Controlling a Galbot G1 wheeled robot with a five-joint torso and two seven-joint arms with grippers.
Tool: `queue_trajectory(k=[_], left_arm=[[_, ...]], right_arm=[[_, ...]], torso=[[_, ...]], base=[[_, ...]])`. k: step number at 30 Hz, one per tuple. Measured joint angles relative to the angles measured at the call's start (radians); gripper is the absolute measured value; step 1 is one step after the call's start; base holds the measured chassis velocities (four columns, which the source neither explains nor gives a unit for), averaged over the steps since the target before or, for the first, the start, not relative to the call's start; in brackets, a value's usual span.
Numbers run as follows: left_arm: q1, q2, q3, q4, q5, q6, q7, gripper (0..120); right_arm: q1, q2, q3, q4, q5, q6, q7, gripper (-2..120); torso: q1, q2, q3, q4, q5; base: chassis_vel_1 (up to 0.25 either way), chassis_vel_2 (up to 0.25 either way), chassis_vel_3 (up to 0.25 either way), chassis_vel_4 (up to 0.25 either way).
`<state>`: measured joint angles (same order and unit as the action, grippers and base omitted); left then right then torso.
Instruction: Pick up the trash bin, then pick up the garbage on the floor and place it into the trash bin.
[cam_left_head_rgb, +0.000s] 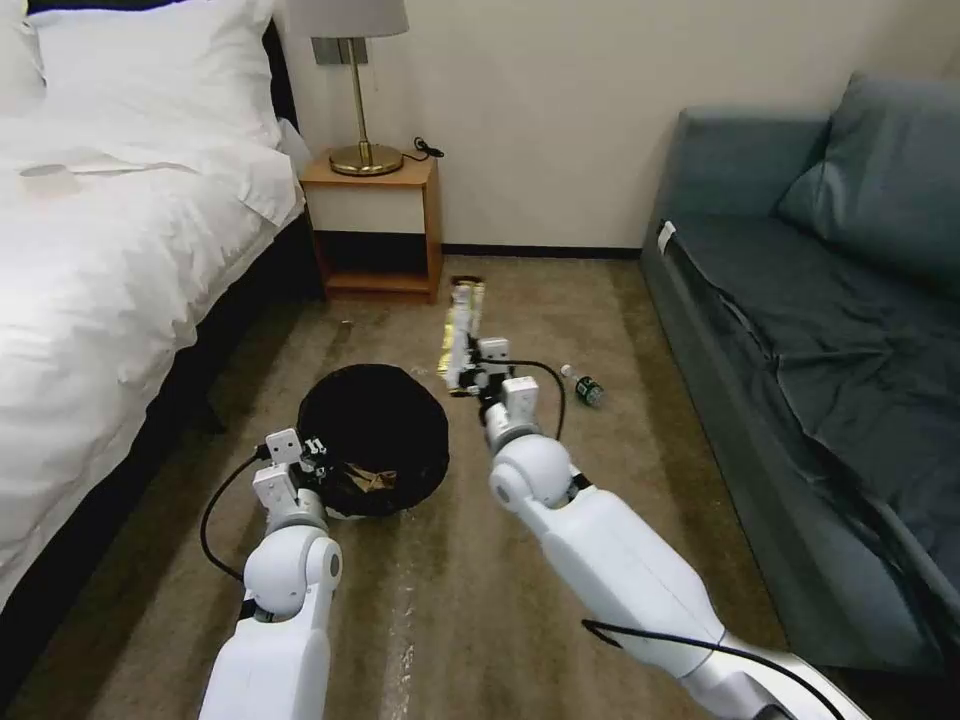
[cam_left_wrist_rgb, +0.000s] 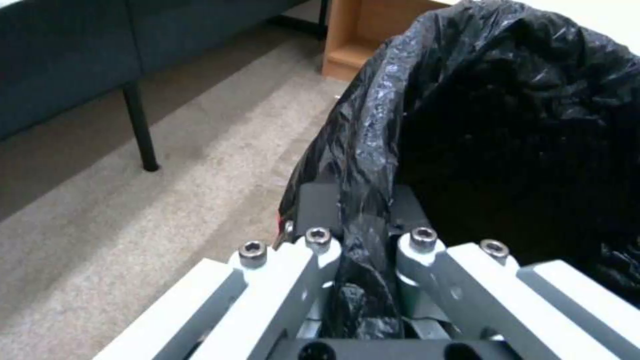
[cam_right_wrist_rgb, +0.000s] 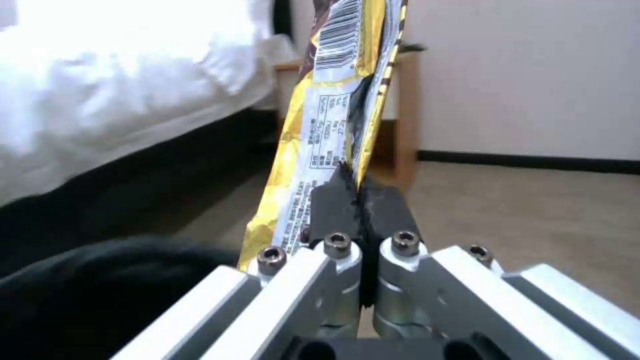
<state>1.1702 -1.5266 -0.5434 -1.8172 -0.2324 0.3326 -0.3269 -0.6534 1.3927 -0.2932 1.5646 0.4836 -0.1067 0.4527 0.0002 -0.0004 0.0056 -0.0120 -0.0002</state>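
The trash bin (cam_left_head_rgb: 372, 440), round and lined with a crinkly black bag, sits between my arms on the carpet. My left gripper (cam_left_head_rgb: 320, 462) is at its near-left rim, shut on the bag-covered edge (cam_left_wrist_rgb: 363, 200). A brown crumpled piece (cam_left_head_rgb: 368, 482) lies inside the bin. My right gripper (cam_left_head_rgb: 478, 378) is just right of the bin, shut on the end of a long yellow-silver wrapper (cam_left_head_rgb: 462, 325). The wrapper (cam_right_wrist_rgb: 320, 125) stretches away past the fingertips (cam_right_wrist_rgb: 337, 202). A tiny clear bottle with a green label (cam_left_head_rgb: 585, 388) lies on the carpet to the right of that gripper.
A white bed (cam_left_head_rgb: 110, 280) lines the left side. A wooden nightstand (cam_left_head_rgb: 375, 225) with a brass lamp (cam_left_head_rgb: 362, 110) stands against the far wall. A grey-blue sofa (cam_left_head_rgb: 820, 330) runs along the right. A pale clear strip (cam_left_head_rgb: 400, 620) lies on the carpet between my arms.
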Motion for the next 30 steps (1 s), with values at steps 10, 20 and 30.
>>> queue_trajectory(k=[10, 20, 30], left_arm=[[0.009, -0.009, 0.011, -0.021, -0.009, 0.005, -0.006, 4], [0.003, -0.029, 0.024, -0.018, -0.005, 0.007, -0.009, 4], [0.006, -0.030, 0.020, -0.019, -0.001, 0.009, -0.011, 4]], right_arm=[[-0.016, 0.022, -0.080, -0.079, -0.039, 0.050, -0.001, 0], [-0.051, 0.024, -0.089, -0.105, -0.094, 0.081, -0.004, 26], [-0.056, 0.024, -0.065, -0.083, -0.116, 0.086, -0.009, 61]], torso=[[0.000, 0.000, 0.000, 0.0000, 0.0000], [0.000, 0.000, 0.000, -0.0001, 0.0001], [0.000, 0.000, 0.000, 0.0000, 0.0001]], base=[[0.000, 0.000, 0.000, 0.000], [0.000, 0.000, 0.000, 0.000], [0.000, 0.000, 0.000, 0.000]])
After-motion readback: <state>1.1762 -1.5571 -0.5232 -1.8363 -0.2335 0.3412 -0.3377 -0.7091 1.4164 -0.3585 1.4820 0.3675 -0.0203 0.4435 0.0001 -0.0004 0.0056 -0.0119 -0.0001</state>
